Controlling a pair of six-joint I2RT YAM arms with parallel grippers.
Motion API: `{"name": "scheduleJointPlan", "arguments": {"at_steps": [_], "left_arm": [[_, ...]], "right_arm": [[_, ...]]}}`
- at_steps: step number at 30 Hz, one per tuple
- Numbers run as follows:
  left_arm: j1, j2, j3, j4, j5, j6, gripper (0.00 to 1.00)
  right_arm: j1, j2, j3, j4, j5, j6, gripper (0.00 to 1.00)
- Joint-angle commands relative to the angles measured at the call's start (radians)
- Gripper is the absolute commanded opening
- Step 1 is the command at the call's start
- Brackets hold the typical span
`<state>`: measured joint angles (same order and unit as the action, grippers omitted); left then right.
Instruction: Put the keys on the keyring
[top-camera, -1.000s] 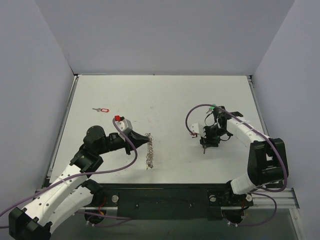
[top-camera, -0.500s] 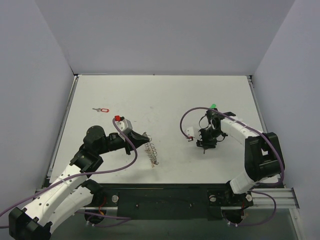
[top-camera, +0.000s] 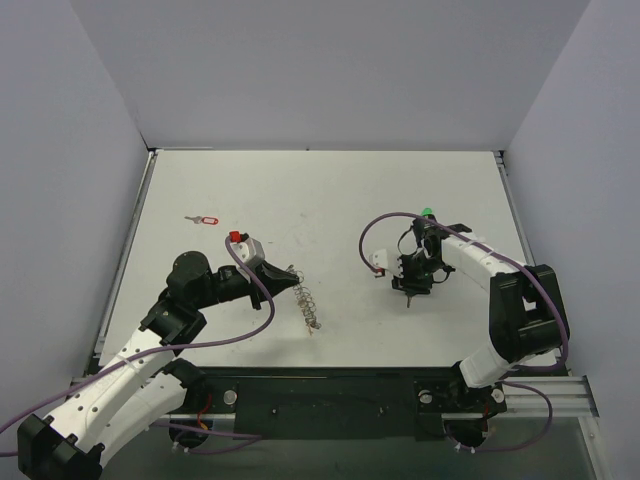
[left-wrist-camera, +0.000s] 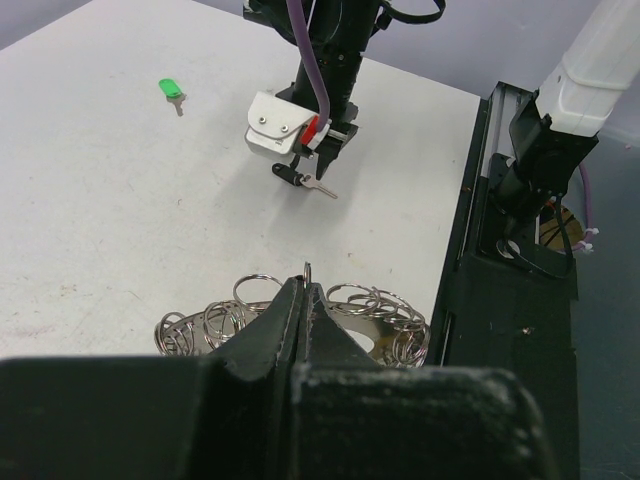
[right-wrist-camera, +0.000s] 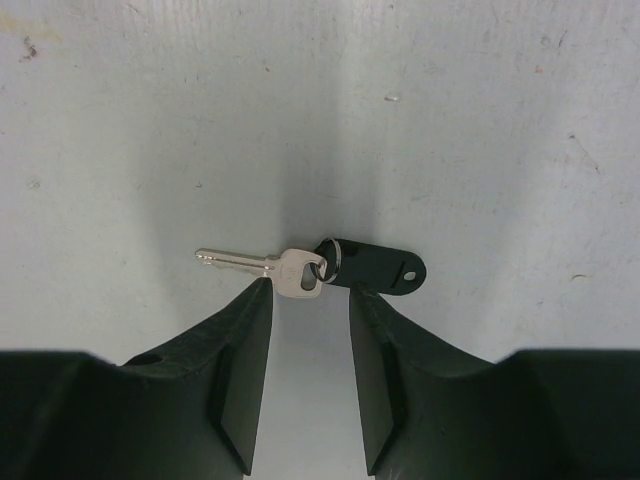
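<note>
A white table (top-camera: 330, 190) fills the middle of the top view, closed in at the back and both sides by plain pale grey-lavender walls (top-camera: 330, 70). Along its near edge runs a black base plate (top-camera: 330, 395), with a silver metal rail (top-camera: 565, 402) at its right end. Up close, the table's surface shows small dark specks and faint scuffs (right-wrist-camera: 28, 47).
</note>
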<state>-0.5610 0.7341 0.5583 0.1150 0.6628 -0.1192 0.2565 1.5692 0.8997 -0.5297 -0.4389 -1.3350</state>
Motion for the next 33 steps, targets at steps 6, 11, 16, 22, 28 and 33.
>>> {"name": "scheduleJointPlan", "arguments": {"at_steps": [6, 11, 16, 22, 28, 33], "left_arm": [[0.012, -0.012, 0.058, 0.074, 0.024, -0.01, 0.0], [0.015, -0.012, 0.057, 0.072, 0.024, -0.008, 0.0], [0.016, -0.013, 0.057, 0.071, 0.023, -0.008, 0.0], [0.021, -0.013, 0.057, 0.075, 0.029, -0.01, 0.0], [0.021, -0.01, 0.054, 0.081, 0.029, -0.017, 0.0], [0.021, -0.012, 0.052, 0.081, 0.027, -0.016, 0.0]], "right_arm": [[-0.03, -0.064, 0.01, -0.035, -0.015, 0.115, 0.36], [-0.036, -0.127, -0.048, 0.085, 0.031, 0.247, 0.36], [-0.083, -0.218, -0.062, 0.132, -0.013, 0.464, 0.38], [-0.321, -0.317, 0.033, 0.092, -0.23, 0.77, 0.4], [-0.295, -0.356, -0.094, 0.181, -0.23, 0.771, 0.52], [-0.234, -0.327, -0.136, 0.352, -0.07, 0.88, 0.57]]}}
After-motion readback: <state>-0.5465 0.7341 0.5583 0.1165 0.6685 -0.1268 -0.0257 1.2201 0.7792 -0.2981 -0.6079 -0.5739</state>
